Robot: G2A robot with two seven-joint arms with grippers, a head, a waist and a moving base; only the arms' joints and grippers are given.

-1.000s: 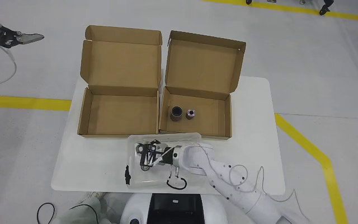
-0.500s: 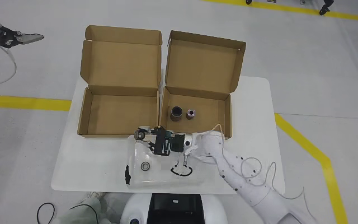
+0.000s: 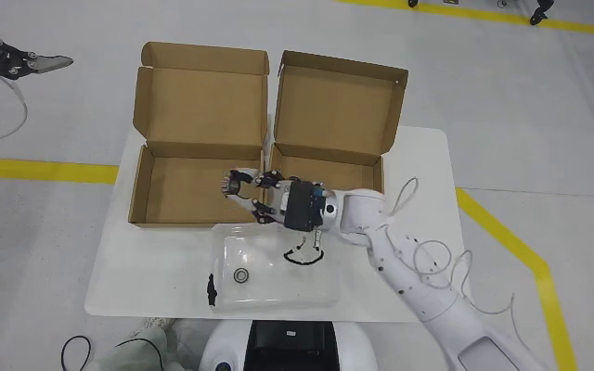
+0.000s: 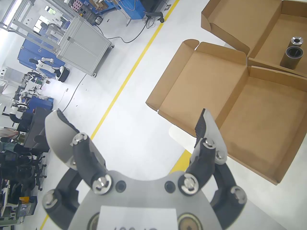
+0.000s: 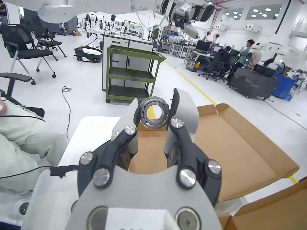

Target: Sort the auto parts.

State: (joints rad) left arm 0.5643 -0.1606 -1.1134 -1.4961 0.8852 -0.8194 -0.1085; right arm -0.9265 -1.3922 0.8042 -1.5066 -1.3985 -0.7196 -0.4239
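Grips a metal bearing between the fingers of the right gripper, closed on its rim, over the inside of the left box, at the end nearest the right box. Holds the left gripper with fingers spread wide and nothing between them, off the table, well apart from the left box, out past its raised lid. In the right box, just beside the left box: an upright dark sleeve and a small silvery part next to it. Just in front of the left box: a clear tray with a small ring and a small black piece inside.
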